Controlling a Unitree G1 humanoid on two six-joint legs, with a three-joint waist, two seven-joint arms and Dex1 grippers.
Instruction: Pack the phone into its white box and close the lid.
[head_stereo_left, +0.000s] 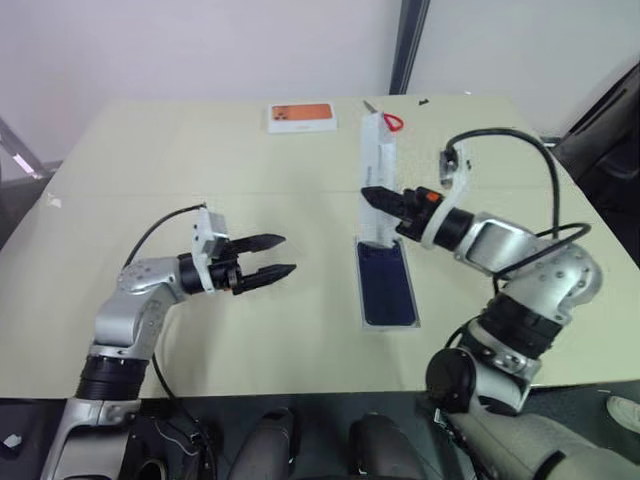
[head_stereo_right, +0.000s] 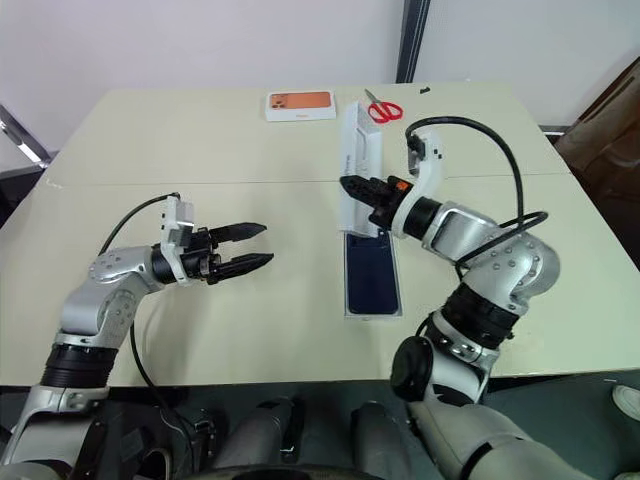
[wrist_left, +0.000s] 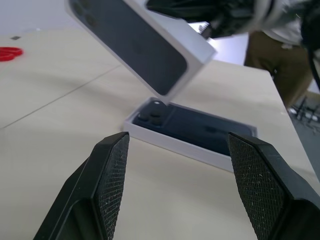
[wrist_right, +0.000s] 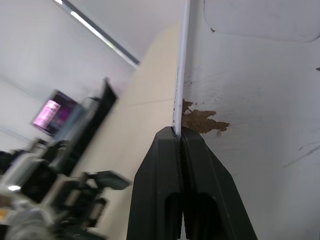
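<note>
White card is what my right tool (head_stereo_left: 372, 196) is pinching: its two fingers are pressed tight on one thin wall of the lid (head_stereo_left: 380, 165). The lid hangs tilted above the counter (head_stereo_left: 150, 160), its low end just over the far end of the white box (head_stereo_left: 412, 318).

The phone (head_stereo_left: 387, 285) lies flat inside the white box, dark back up. The box sits near the middle of the counter, a bit toward four o'clock.

My left tool (head_stereo_left: 278, 256) waits at about nine o'clock from the box, fingers spread wide, holding nothing and pointing at the box.

I think the phone part is done and only the closing is left.

What could go wrong? My grip is on one thin edge, so the lid could twist or slip out. If it comes down crooked, a wall could catch on the box rim and push the box along the counter. The card might bend too. Nothing holds the box down, so a bump would slide it
</note>
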